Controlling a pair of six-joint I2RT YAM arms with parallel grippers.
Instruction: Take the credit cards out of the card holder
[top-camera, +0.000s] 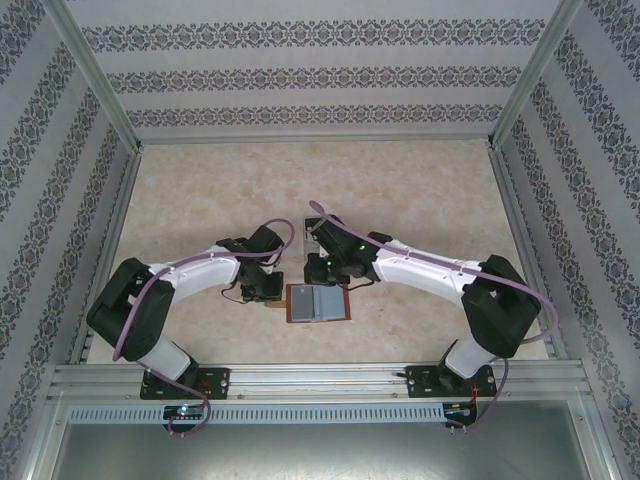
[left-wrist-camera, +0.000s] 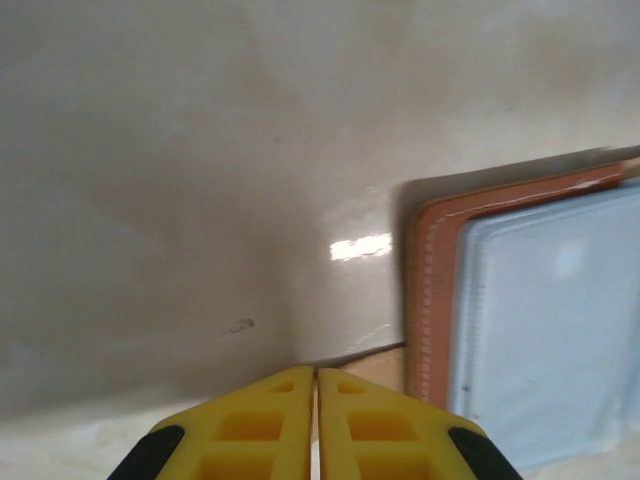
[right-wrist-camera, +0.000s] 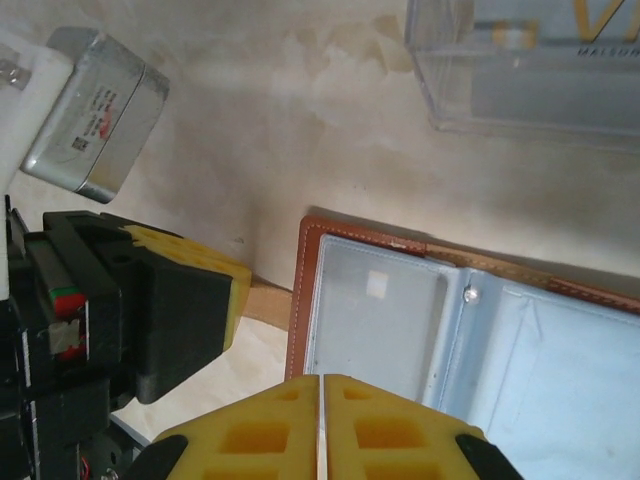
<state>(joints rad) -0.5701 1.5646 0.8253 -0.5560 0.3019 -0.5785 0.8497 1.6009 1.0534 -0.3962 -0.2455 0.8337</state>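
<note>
Bordering the card holder (top-camera: 318, 303), left end effector (left-wrist-camera: 316, 375) sits closed and right end effector (right-wrist-camera: 321, 380) almost closed.

Left arm (top-camera: 185, 272) and right arm (top-camera: 425, 266) bend inward toward frame centre. Left claw (left-wrist-camera: 316, 385) has its jaws pressed together, right claw almost together.

Card holder (right-wrist-camera: 440, 330): reddish-brown leather, matt, pale stitching; grey-blue pockets smooth, faint sheen. Table (left-wrist-camera: 200, 150): smooth, glossy, marbled beige. Box (right-wrist-camera: 530, 70): clear hard plastic, glossy. Left gripper (left-wrist-camera: 316, 372): matt yellow moulded plastic.
</note>
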